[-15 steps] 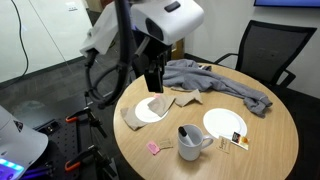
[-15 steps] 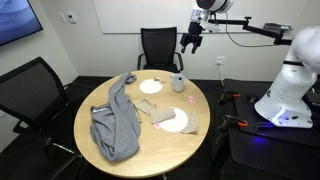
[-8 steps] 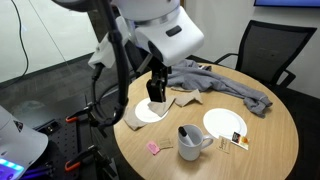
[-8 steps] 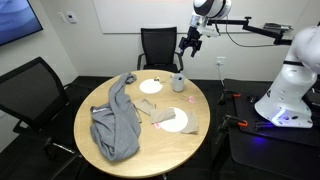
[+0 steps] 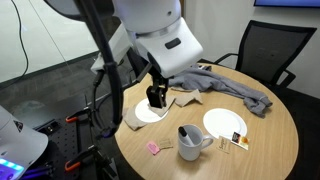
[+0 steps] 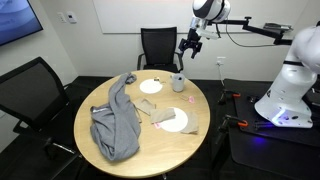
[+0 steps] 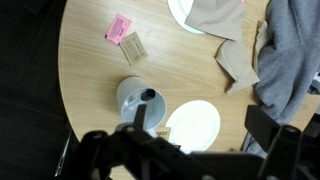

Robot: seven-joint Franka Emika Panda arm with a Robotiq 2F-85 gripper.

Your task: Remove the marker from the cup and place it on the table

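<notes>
Black two-finger gripper [image 5: 156,97] hangs in the air above the round, light tan wooden table [image 7: 90,70]; wrist view shows its dark fingers [image 7: 105,150] spread wide, nothing held. Slim dark marker [image 7: 149,96] stands inside the plain pale mug [image 7: 126,98], below the gripper and clear of both fingers. Round white plate [image 7: 196,126] sits just beside the mug; crumpled grey cloth [image 7: 295,60] lies farther off.

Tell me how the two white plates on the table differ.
The bare plate shows its whole white face; the covered plate is partly hidden under a tan napkin. The bare plate lies right beside the mug; the covered plate lies farther from it. Both are round, white and flat on the table.
</notes>
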